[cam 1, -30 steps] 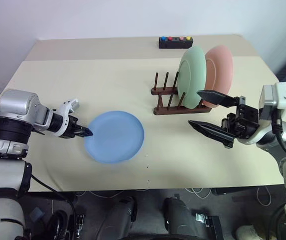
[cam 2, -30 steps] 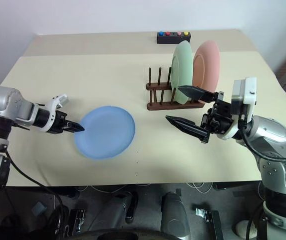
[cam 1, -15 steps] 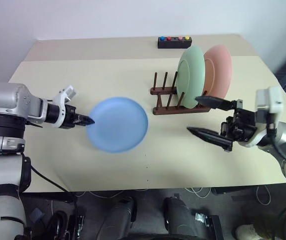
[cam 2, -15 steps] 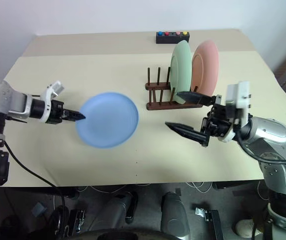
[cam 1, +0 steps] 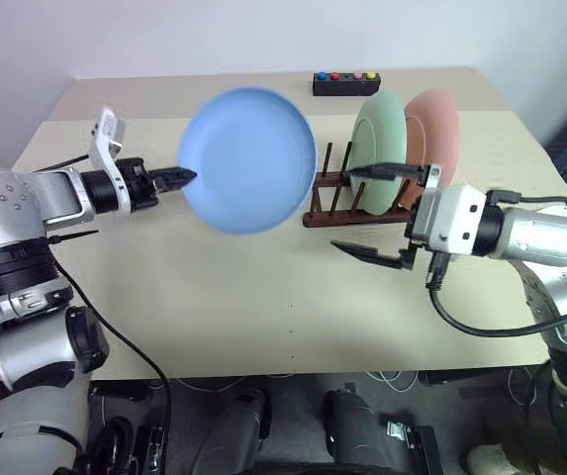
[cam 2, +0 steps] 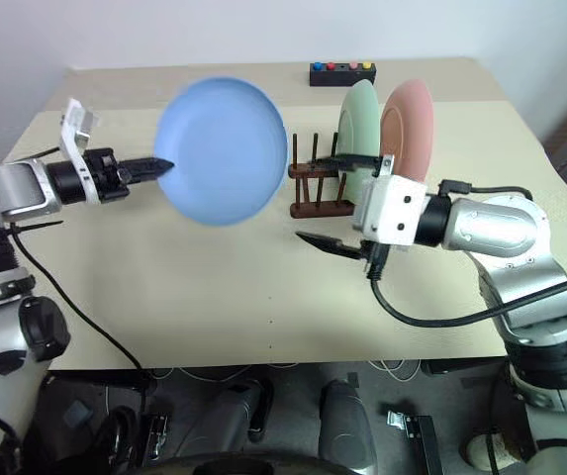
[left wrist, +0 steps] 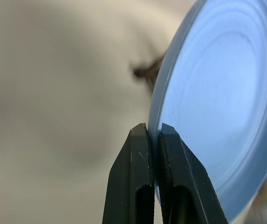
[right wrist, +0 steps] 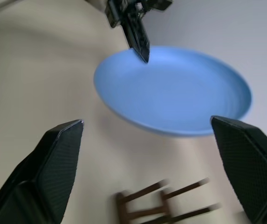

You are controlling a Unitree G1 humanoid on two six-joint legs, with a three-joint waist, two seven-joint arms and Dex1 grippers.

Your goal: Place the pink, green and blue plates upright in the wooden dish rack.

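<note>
the blue plate (cam 1: pixel 247 158) hangs in the air above the table (cam 1: pixel 214 287), tipped nearly upright with its face toward the camera, its left rim pinched by the left gripper (cam 1: pixel 186 177). the right gripper (cam 1: pixel 370 211) is spread wide just right of it, in front of the wooden dish rack (cam 1: pixel 337 201). the green plate (cam 1: pixel 377 139) and pink plate (cam 1: pixel 437 127) stand upright at the rack's right end.

Blue plate (cam 1: pixel 247 158) airborne, apparently upright; green (cam 1: pixel 379 148), pink (cam 1: pixel 435 139) racked (cam 1: pixel 334 208).

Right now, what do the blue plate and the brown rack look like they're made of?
The blue plate looks like matte plastic or maybe melamine: even colour, no shine, thin rim, though I can't be sure. The dish rack looks like dark stained wood, with slim round pegs on two rails. The left end effector that pinches the plate's rim looks like black plastic or rubber.
</note>
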